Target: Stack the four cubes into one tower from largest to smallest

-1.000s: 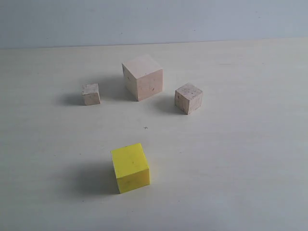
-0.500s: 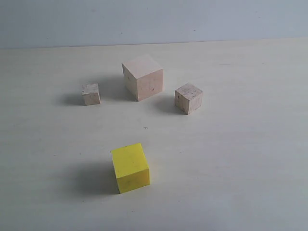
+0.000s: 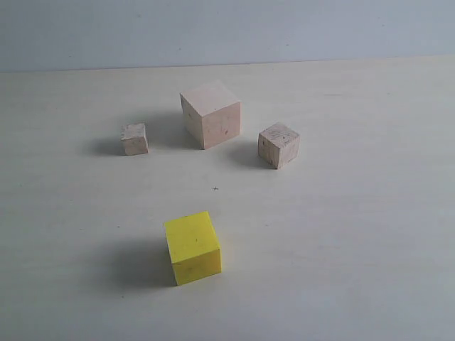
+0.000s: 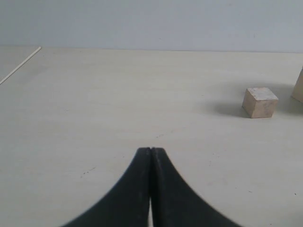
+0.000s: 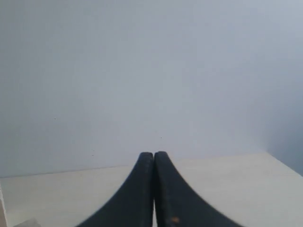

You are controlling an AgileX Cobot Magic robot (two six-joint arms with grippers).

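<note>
Cubes well apart on pale table.

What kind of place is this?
Likely a robot test bench: bare pale tabletop, blank wall, and only a yellow cube, large wood cube, medium wood cube and tiny wood cube set out.

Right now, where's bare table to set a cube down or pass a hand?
In the exterior view, bare table: the stretch between the yellow cube and the large cube; everything right of the medium cube; everything left of the tiny cube. Tightest: the gaps flanking the large cube.
</note>
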